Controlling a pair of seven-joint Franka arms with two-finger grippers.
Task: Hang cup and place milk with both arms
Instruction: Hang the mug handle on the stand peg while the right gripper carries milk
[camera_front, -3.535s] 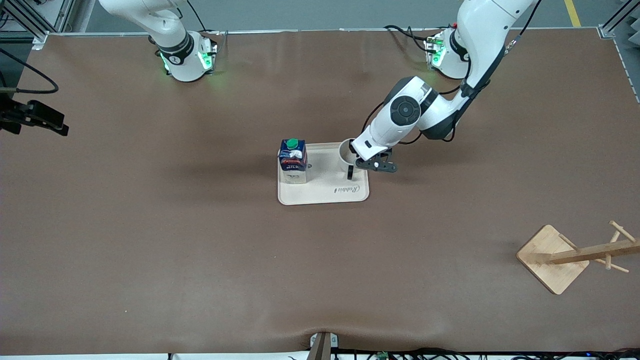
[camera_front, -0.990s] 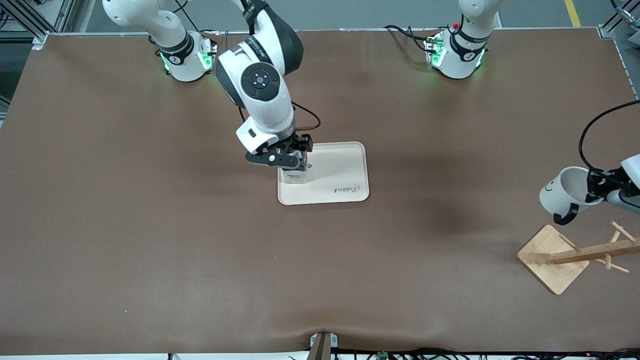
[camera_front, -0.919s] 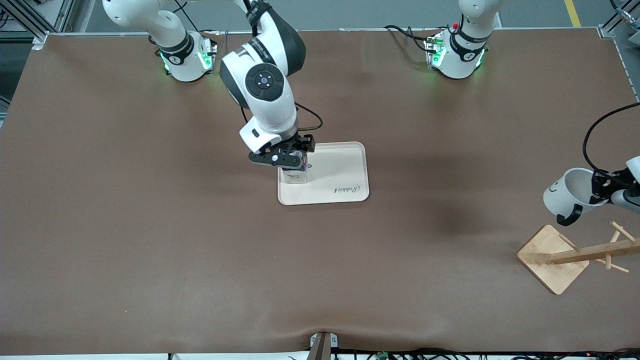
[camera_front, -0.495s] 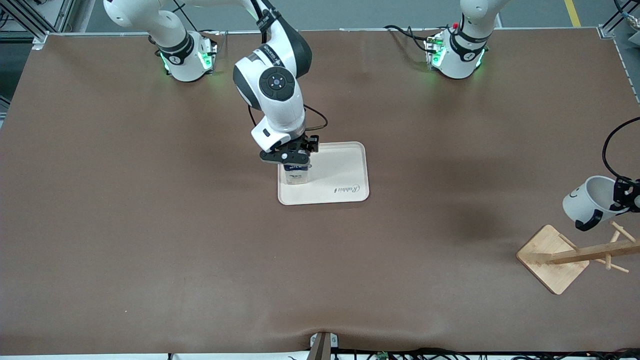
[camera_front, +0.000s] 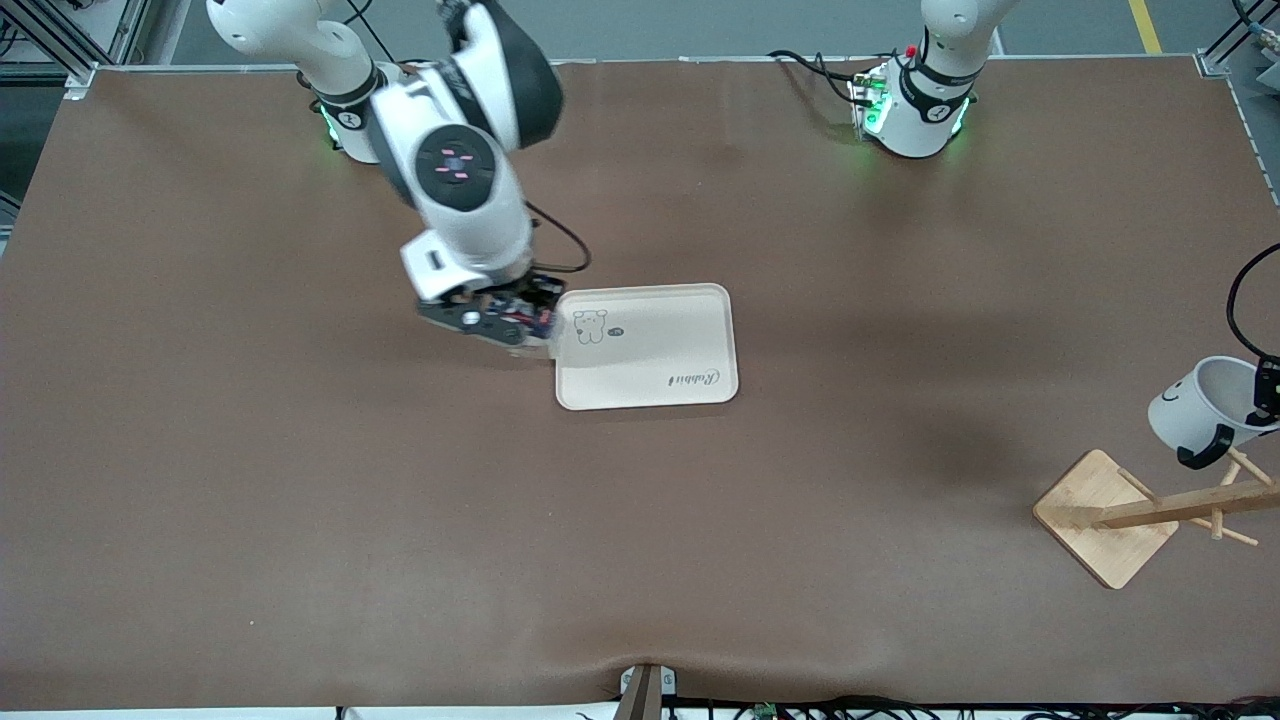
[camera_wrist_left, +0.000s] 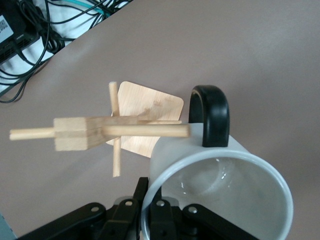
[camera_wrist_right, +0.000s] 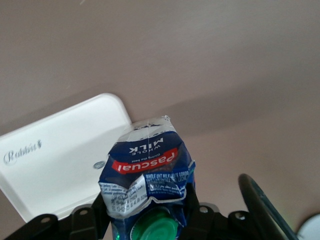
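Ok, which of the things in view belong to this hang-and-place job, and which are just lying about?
In the job:
cup, held by left gripper
milk, held by right gripper
wooden rack
tray, now bare

Lying about:
cables by the left arm's base

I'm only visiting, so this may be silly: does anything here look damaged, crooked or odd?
One thing: the small dark-blue milk carton shut in the right gripper, beside the cream tray, has a crumpled, dented top. The white mug in the left gripper tilts by the wooden rack, as hanging it requires.
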